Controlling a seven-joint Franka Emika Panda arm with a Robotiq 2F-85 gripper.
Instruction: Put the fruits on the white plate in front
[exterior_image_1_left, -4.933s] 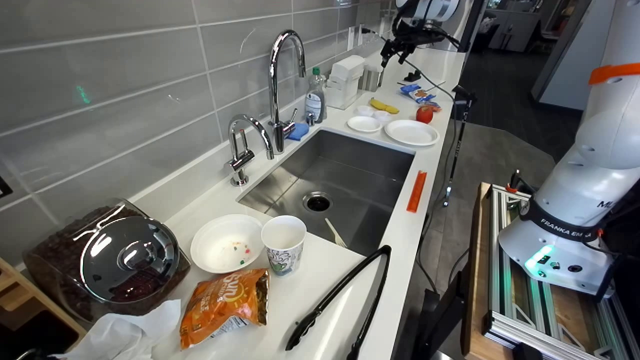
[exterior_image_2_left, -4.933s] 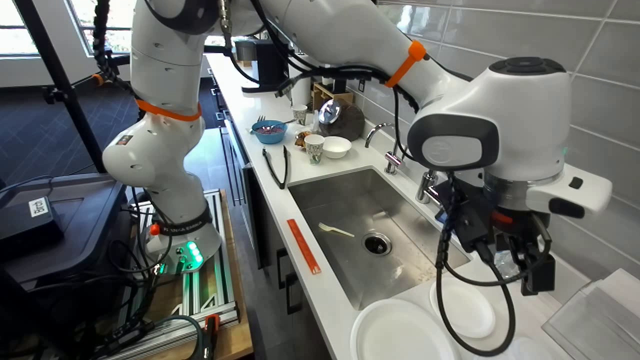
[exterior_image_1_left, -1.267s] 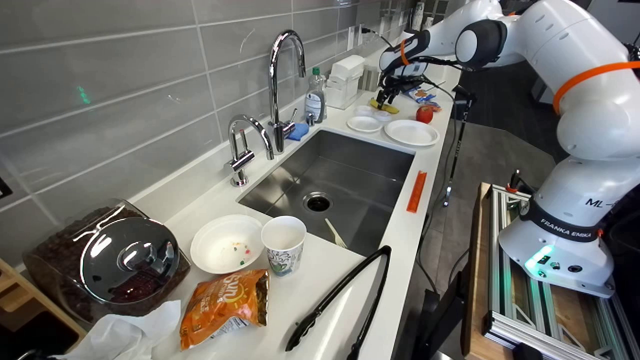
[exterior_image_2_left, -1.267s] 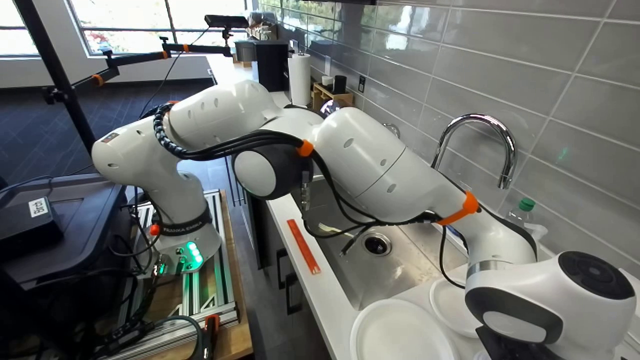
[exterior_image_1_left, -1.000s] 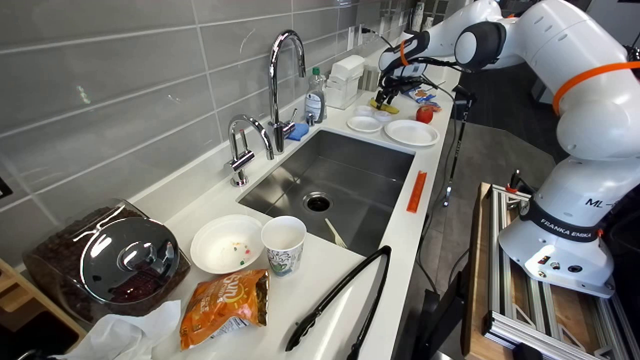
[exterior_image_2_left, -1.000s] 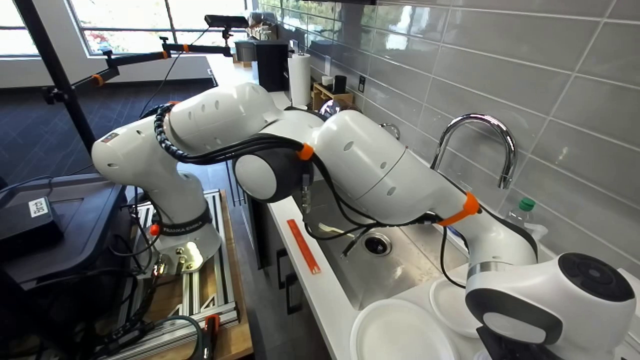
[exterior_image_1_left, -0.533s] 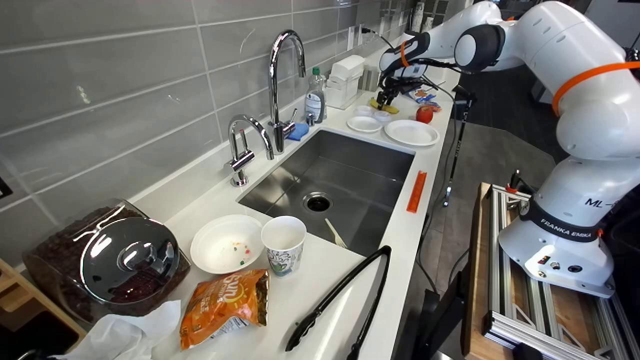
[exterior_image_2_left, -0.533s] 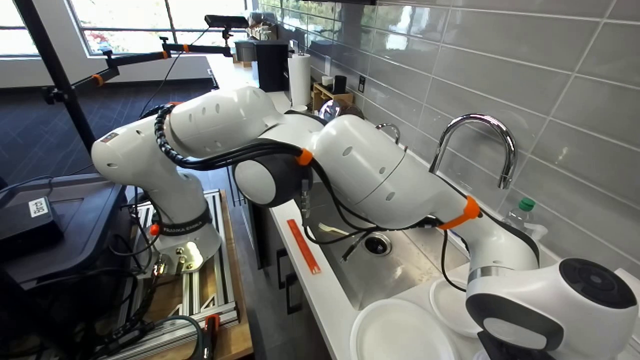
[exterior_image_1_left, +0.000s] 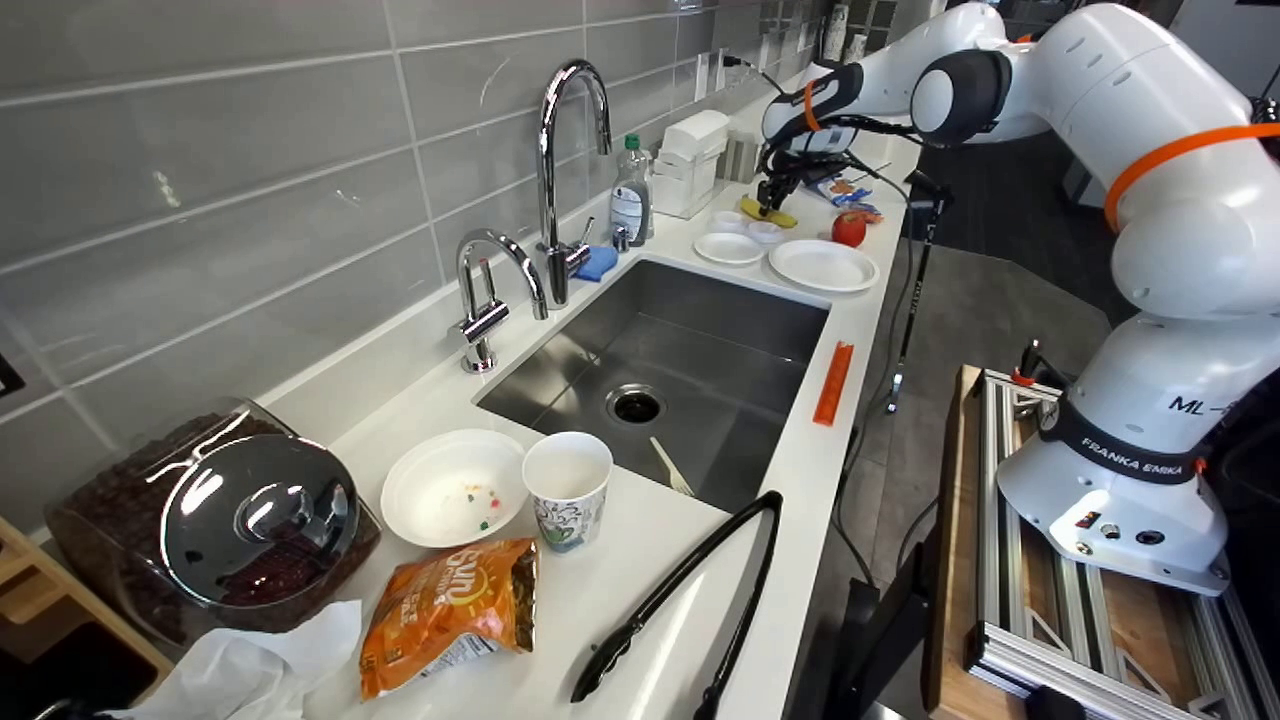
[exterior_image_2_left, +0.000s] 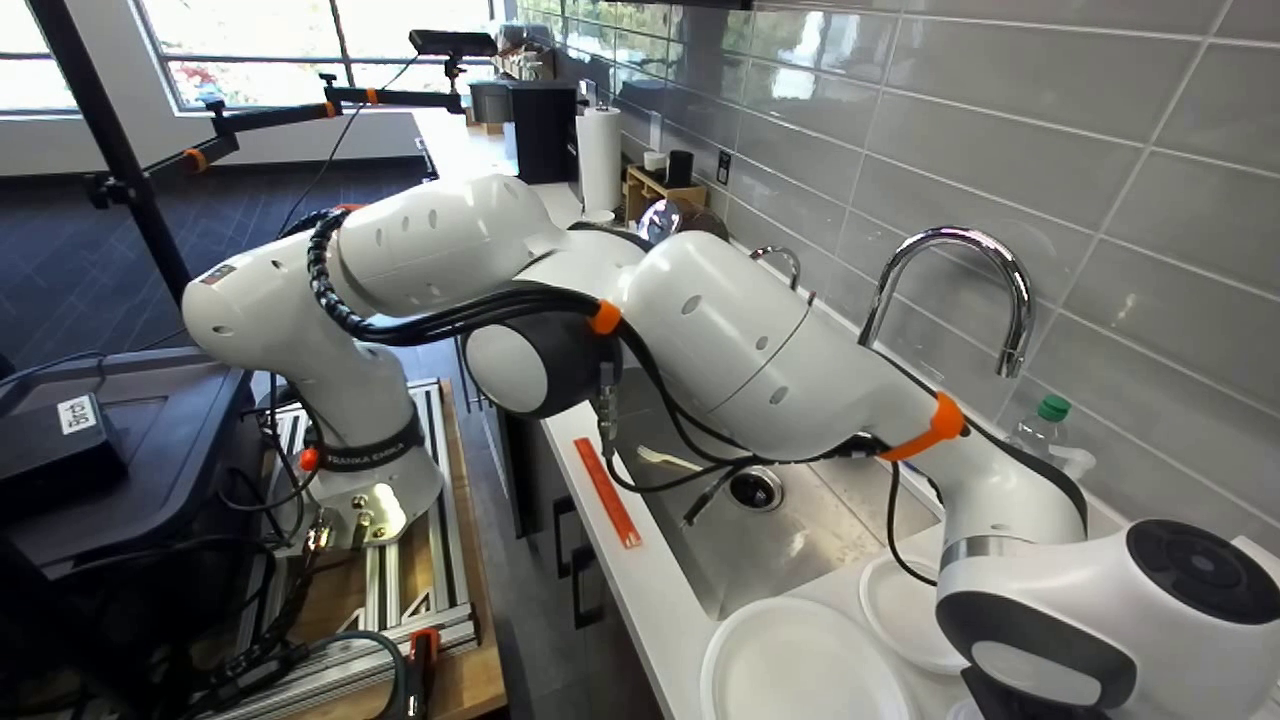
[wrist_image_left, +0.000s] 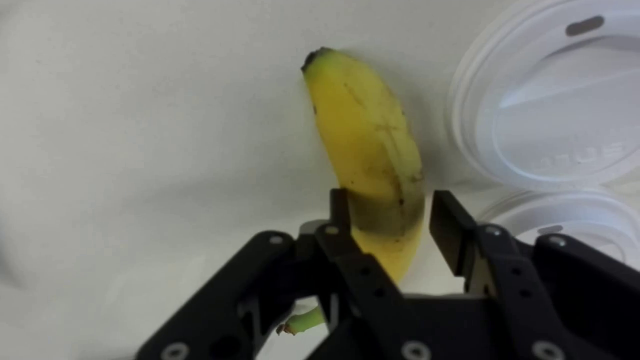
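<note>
A yellow banana (wrist_image_left: 367, 135) with brown marks lies on the counter, its green stem (wrist_image_left: 305, 321) showing past my gripper's linkage. My gripper (wrist_image_left: 389, 212) stands open astride the banana. In the wrist view the left finger (wrist_image_left: 340, 205) meets the banana's edge, while a narrow gap parts the right finger (wrist_image_left: 452, 225) from it. A red round fruit (exterior_image_1_left: 849, 229) sits to the right of the banana in an exterior view. In front of that fruit is the white plate (exterior_image_1_left: 823, 266), bare; it also shows in an exterior view (exterior_image_2_left: 805, 665). The gripper's fingers are hidden there.
Two white cup lids (wrist_image_left: 555, 115) lie close beside the banana. A smaller white dish (exterior_image_1_left: 728, 248) is left of the plate. The sink (exterior_image_1_left: 700, 330) opens before both. A soap bottle (exterior_image_1_left: 630, 195), a white napkin box (exterior_image_1_left: 688, 165) and a blue packet (exterior_image_1_left: 838, 187) stand around.
From high above the counter, my arm has come down to the banana. During the last second it shifts only slightly, and the jaws look narrower. Fruits and plate have stayed put.
</note>
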